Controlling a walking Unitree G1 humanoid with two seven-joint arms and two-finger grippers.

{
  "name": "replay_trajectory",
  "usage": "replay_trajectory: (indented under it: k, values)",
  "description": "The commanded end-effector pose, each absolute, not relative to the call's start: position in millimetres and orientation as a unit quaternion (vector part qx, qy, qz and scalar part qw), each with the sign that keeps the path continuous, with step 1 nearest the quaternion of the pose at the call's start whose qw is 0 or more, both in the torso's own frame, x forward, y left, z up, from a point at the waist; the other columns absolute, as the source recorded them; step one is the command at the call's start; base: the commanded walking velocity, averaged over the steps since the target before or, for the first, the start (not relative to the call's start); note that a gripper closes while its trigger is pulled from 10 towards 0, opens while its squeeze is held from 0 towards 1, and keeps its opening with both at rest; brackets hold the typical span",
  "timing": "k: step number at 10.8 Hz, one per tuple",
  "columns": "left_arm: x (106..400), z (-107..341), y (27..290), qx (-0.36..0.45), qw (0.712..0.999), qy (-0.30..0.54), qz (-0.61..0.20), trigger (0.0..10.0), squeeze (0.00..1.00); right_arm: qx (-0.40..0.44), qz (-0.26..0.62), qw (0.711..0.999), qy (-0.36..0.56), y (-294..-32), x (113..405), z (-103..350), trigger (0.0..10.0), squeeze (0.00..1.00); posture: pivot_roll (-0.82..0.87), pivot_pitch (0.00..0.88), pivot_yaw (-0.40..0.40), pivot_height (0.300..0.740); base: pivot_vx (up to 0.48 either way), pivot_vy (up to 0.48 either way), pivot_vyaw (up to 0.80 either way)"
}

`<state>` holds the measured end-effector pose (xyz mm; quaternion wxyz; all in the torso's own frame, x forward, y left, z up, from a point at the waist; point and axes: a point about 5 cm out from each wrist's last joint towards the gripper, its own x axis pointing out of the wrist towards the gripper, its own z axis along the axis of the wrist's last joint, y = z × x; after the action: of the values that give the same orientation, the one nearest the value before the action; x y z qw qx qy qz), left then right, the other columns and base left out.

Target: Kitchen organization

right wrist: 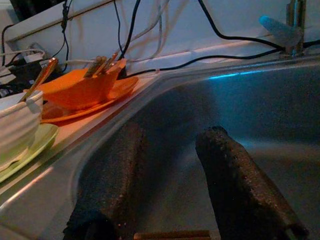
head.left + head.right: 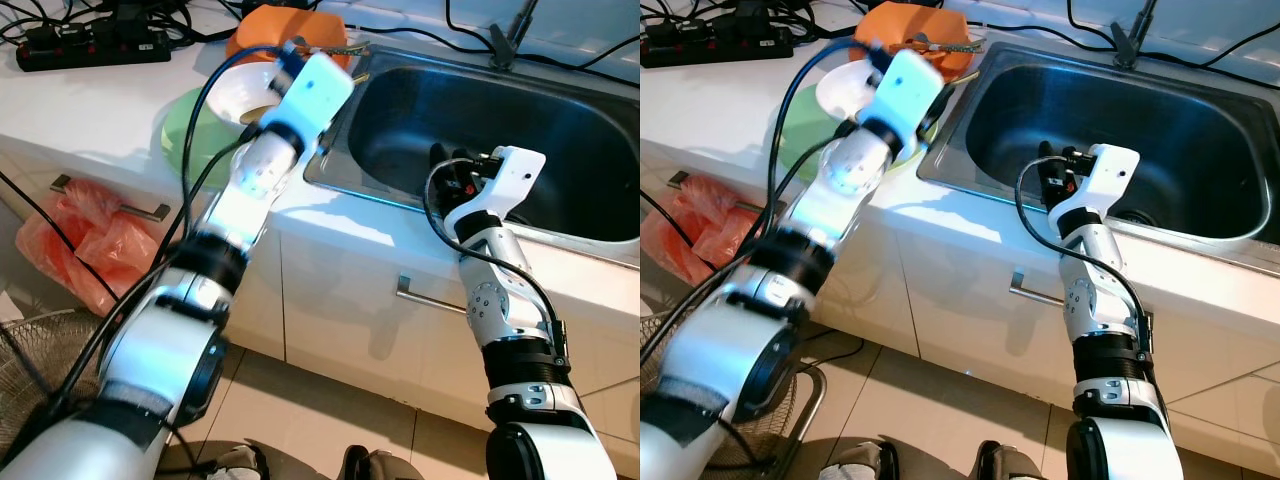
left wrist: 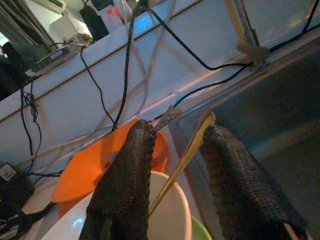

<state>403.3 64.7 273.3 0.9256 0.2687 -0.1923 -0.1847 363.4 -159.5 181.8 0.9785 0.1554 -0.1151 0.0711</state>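
Power strip (image 2: 92, 42): lies at the far left of the white counter (image 2: 90, 120), cables trailing along the wall.
Red bag (image 2: 70, 240): hangs from a drawer handle below the counter edge.
Green plate (image 2: 185, 135): sits on the counter with the white bowl (image 2: 240, 92) standing on it.
Left gripper (image 3: 172, 165): hovers over the white bowl, fingers apart, with a thin yellow spoon handle running up between them out of the bowl; the fingers do not appear to press on it.
Step in hand: judged to be taking the spoon from the bowl. To do it well, centre the handle between the pads, close gently, and lift along its slant so the bowl is not tipped off the plate.
Orange dish (image 1: 82, 87): stands just beyond the bowl, beside the sink rim, holding a few sticks.
Sink (image 2: 560, 130): steel basin set into the counter, looks empty, with the arm reaching over it.
Right gripper (image 1: 167, 185): at about rim height over the sink near its front wall, fingers spread, gripping nothing; a brown stick-like thing lies just below them, too dim to identify.
Faucet (image 1: 292, 20): at the back rim, cables draped beside it.
Room: white cabinet fronts with bar handles, pale tiled floor.
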Motion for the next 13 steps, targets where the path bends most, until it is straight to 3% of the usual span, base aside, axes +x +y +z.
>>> replay_trajectory:
  k: [1,13]
  values:
    - [404,278,58,0.281,0.92,-0.2,-0.186,10.0,0.0,0.157,0.066,0.979,-0.113,-161,362,178,10.0,0.0,0.02,0.137,-0.027,0.74,0.0,0.0,0.0]
    - [411,303,44,0.337,0.894,-0.194,-0.224,10.0,0.0,0.171,0.053,0.977,-0.115,-158,341,175,10.0,0.0,-0.03,0.209,0.017,0.74,0.0,0.0,0.0]
